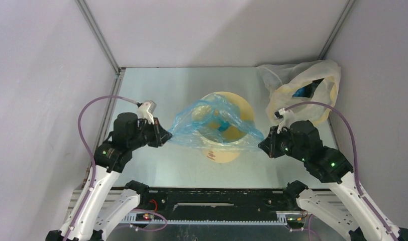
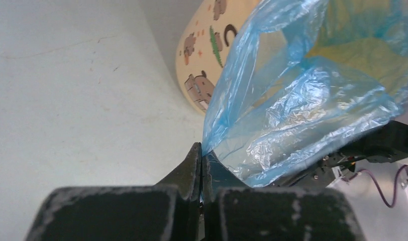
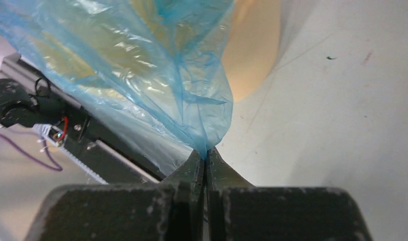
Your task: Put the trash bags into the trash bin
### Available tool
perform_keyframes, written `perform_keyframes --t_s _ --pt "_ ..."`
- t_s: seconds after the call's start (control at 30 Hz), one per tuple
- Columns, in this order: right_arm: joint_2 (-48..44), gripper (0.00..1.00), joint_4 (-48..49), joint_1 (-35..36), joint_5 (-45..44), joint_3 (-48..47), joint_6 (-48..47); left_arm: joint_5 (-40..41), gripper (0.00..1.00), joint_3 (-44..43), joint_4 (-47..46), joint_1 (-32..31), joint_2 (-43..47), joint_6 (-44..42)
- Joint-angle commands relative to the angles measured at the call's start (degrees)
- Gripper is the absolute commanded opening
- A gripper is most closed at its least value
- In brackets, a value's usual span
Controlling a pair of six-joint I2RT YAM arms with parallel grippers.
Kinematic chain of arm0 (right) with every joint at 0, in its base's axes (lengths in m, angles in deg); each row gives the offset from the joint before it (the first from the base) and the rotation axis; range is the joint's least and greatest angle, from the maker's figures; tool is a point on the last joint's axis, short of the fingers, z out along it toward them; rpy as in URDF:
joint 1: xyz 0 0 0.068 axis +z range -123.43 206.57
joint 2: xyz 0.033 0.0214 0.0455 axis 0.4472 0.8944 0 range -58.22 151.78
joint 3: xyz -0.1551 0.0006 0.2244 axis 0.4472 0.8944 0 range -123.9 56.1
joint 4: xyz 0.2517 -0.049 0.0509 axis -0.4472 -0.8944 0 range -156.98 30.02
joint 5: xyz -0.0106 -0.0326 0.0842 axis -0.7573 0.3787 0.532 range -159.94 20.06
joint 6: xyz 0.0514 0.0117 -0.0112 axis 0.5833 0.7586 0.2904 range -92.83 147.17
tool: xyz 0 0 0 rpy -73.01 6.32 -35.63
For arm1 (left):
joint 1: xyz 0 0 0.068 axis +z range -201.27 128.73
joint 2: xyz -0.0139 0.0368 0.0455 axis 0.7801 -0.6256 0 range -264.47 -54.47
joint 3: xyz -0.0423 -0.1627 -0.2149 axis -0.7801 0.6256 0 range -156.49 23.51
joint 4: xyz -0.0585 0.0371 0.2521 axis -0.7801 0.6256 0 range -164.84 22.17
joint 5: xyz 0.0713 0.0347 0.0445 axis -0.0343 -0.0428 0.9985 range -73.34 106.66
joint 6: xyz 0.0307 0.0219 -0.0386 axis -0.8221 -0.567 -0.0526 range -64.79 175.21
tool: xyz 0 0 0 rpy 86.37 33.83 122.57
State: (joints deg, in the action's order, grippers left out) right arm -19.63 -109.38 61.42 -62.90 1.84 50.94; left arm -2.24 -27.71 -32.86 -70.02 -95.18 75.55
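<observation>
In the overhead view, at center left of the frame, we see the left tool [image 1: 166,135] pressed together on the left corner of the blue trash bag [image 1: 202,128]. Its wrist camera confirms the grip: the two dark fingers meet with the thin film caught between them at the bottom center of that frame. The wrinkled bag rises from there toward the upper right.

The bag stretches across the middle of the overhead frame, held up off the tabletop [image 1: 157,165] and spread over the mouth of the trash bin [image 1: 242,108]. A darker blue fold hangs over the opening. We cannot tell whether the film touches the rim. The yellow-orange bin stands on the tabletop between the two arms. Small cartoon pictures and lettering show on its side in the left wrist view.

At center right of the overhead frame, the right tool [image 1: 262,145] pinches the bag's opposite corner. In its own wrist view, the fingers are tight together on a gathered point of blue film at bottom center.

In the upper right corner of the tabletop lies a pale plastic bag [image 1: 292,75], well apart from the bin. Something blue shows through it.
</observation>
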Motion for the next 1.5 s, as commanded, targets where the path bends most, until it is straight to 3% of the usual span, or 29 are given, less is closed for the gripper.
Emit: perform_keyframes --t_s 0.0,0.23,0.37,0.6,0.8,0.97,1.13,1.33,1.47 --pt "0.3 0.00 -0.7 -0.2 -8.8 1.5 -1.6 2.3 0.00 2.5 0.4 -0.2 -0.4 -2.1" --pt "3.2 0.03 7.0 -1.4 -15.3 4.8 -2.8 6.4 0.00 7.1 -8.9 -0.2 -3.0 -1.0" --pt "4.8 0.14 13.2 -5.8 -12.8 4.7 -3.9 6.5 0.01 5.7 -12.6 0.7 -4.9 0.4" --pt "6.3 0.44 18.0 -13.4 -3.0 4.7 -5.0 5.7 0.34 5.2 -19.6 0.6 -6.5 4.5" --pt "6.9 0.63 21.1 -15.2 0.2 4.7 -5.7 7.2 0.46 7.7 -26.4 0.6 -9.0 7.2" --pt "7.4 0.67 20.8 -16.0 3.6 4.2 -6.4 7.8 0.48 7.8 -28.0 0.6 -8.3 6.8" --pt "-0.8 0.68 18.8 -15.9 5.4 4.1 -11.1 12.2 0.55 10.7 -27.6 0.6 -0.7 3.6" --pt "-4.8 0.81 17.1 -15.9 8.7 1.7 -15.0 11.2 0.60 10.4 -27.8 0.3 2.2 3.3" --pt "-5.1 0.81 18.6 -15.9 15.2 0.6 -18.4 8.6 0.61 9.3 -29.5 0.4 1.2 1.6"
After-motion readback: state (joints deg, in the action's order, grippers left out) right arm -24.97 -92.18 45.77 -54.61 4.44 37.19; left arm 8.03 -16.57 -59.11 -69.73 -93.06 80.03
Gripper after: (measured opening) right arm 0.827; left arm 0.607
